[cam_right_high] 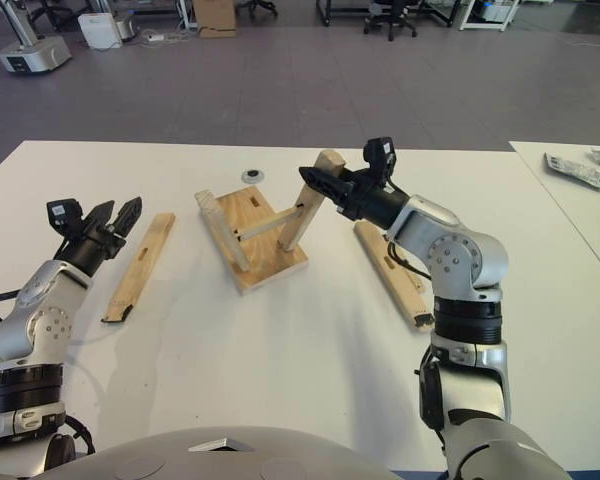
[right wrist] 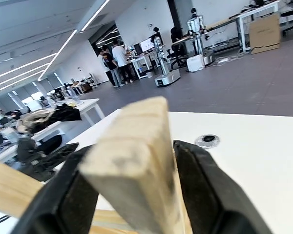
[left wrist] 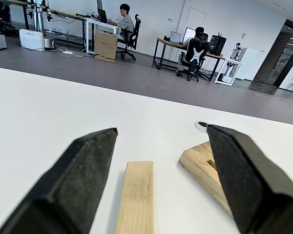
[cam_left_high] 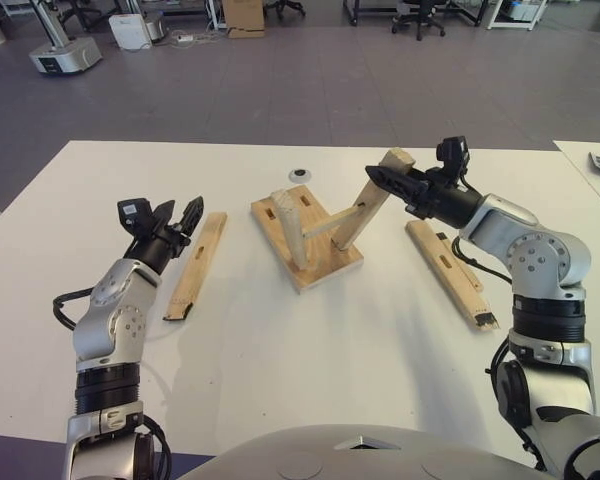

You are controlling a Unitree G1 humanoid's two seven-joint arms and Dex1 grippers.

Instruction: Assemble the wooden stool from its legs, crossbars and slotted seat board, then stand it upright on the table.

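Head view: the board (cam_left_high: 320,268) lies mid-table (cam_left_high: 280,360) with two legs standing on it, joined by a crossbar (cam_left_high: 325,226). The right gripper (cam_left_high: 378,181) is clamped on the right-hand leg (cam_left_high: 358,218). A left spare leg (cam_left_high: 197,265) and a right spare leg (cam_left_high: 450,270) lie flat on either side.

Left wrist view: the left gripper (left wrist: 161,131) is part open near the left spare leg's end.

Right wrist view: both pads (right wrist: 200,190) press that leg's sides.

Left wrist view: loose leg (left wrist: 135,197) and seat board (left wrist: 198,165) both run off the frame edge. Right wrist view: held leg (right wrist: 136,161) blurred close up, remainder cut off.
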